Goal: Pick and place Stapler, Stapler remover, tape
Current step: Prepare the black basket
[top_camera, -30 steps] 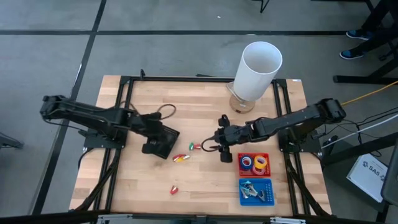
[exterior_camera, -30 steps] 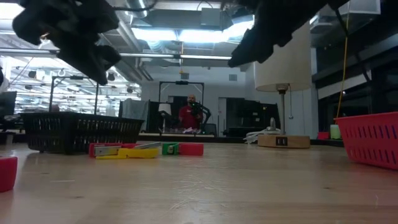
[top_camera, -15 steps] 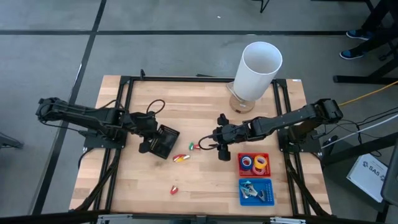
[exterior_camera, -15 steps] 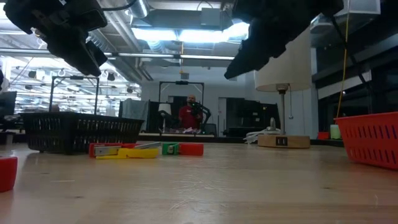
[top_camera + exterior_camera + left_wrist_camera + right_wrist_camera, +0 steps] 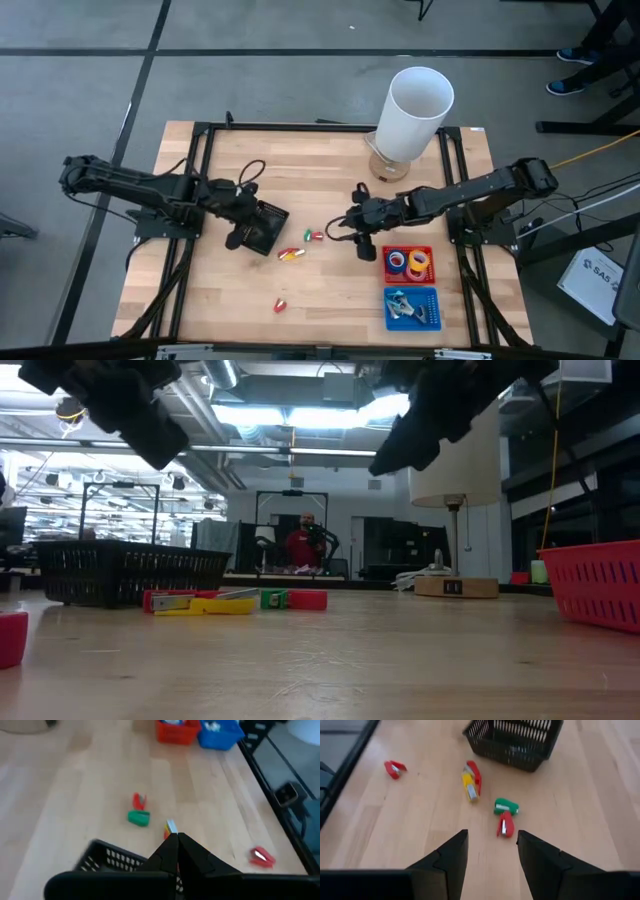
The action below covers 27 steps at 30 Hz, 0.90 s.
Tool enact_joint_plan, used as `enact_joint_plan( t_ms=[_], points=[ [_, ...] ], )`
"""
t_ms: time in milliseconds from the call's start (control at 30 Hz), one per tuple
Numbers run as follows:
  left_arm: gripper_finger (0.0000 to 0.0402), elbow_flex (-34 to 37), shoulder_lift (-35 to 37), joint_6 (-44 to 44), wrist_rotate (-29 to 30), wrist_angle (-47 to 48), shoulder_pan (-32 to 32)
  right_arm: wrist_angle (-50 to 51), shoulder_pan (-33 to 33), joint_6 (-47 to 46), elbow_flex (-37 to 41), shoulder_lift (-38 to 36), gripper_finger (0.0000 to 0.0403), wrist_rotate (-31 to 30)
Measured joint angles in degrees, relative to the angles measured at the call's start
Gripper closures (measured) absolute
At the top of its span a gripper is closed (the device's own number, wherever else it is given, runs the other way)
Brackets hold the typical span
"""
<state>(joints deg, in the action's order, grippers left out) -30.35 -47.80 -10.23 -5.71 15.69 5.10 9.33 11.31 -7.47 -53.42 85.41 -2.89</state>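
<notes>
The left tool (image 5: 237, 196) hangs above the black basket (image 5: 260, 227) on the wooden worktop (image 5: 330, 290), its two fingers (image 5: 176, 851) pressed together and holding nothing. In the left wrist view those fingers meet in a point over the basket's rim (image 5: 107, 860).

The right tool (image 5: 352, 228) hovers above the worktop near its middle, fingers (image 5: 451, 857) spread with nothing between them. Just ahead of it lie a small red stapler remover (image 5: 504, 825) and a green one (image 5: 506, 807), touching or nearly so. A little further toward the basket lie a red and a yellow stapler (image 5: 471, 781). A separate small red piece (image 5: 394, 768) sits well apart, nearer the worktop's front edge.

In the high view the same things show as the green and red pair (image 5: 313, 237), the red and yellow staplers (image 5: 290, 254), and the lone red piece (image 5: 280, 304).

The tape rolls (image 5: 408, 262), blue, pink-red and orange-yellow rings, sit in a red tray (image 5: 388, 251) on the right side of the worktop. Touching it on the front side is a blue tray (image 5: 434, 296) holding small metal items. A tall white cylinder (image 5: 414, 113) stands at the far edge.

On the floor to the right lies a white sheet (image 5: 596, 272) with print that seems to read "SAS", too small to be sure. In the low view a person (image 5: 302, 544) in a red top shows far behind the worktop.
</notes>
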Motion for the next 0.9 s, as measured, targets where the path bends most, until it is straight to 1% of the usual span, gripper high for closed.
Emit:
enact_joint_plan(
  t_ms=[100, 200, 333, 433, 533, 667, 733, 800, 900],
  points=[
    [0.0396, 0.0, -0.81, -0.08, -0.17, 2.87, 1.65, -6.87, 0.0, 0.29, 6.58, -3.91, 0.0231, 0.9],
    [0.0396, 0.0, -1.79, -0.1, 1.83, 4.92, 3.39, -20.27, -0.35, -0.98, 16.94, -9.75, 0.0231, 4.07],
    [0.0396, 0.0, -3.11, 0.01, 9.06, 5.65, 4.61, -40.18, -1.09, -3.72, 30.99, -17.35, 0.0231, 7.18],
    [0.0396, -0.02, -4.38, 0.01, 14.26, 7.16, 4.4, -52.17, -1.02, -4.54, 39.64, -22.56, 0.0231, 8.54],
    [0.0396, -0.02, -6.7, 0.0, 14.54, 8.83, 3.01, -60.74, -1.03, -4.28, 46.33, -27.66, 0.0231, 8.69],
    [0.0396, -0.25, -10.98, -0.03, 13.05, 10.83, 0.71, -66.06, -1.51, -3.67, 53.14, -34.54, 0.0231, 8.79],
    [0.0396, -1.02, -13.06, -0.01, 13.07, 13.39, -0.69, -62.97, -2.21, -2.64, 52.92, -38.13, 0.0231, 9.24],
    [0.0396, -2.03, -15.45, 0.52, 13.32, 15.13, -2.33, -61.45, -3.27, -1.19, 52.88, -40.88, 0.0231, 10.54],
    [0.0396, -2.54, -18.07, 2.09, 13.34, 19.44, -5.6, -56.34, -5.85, -0.07, 53.08, -45.53, 0.0231, 12.73]
  ],
)
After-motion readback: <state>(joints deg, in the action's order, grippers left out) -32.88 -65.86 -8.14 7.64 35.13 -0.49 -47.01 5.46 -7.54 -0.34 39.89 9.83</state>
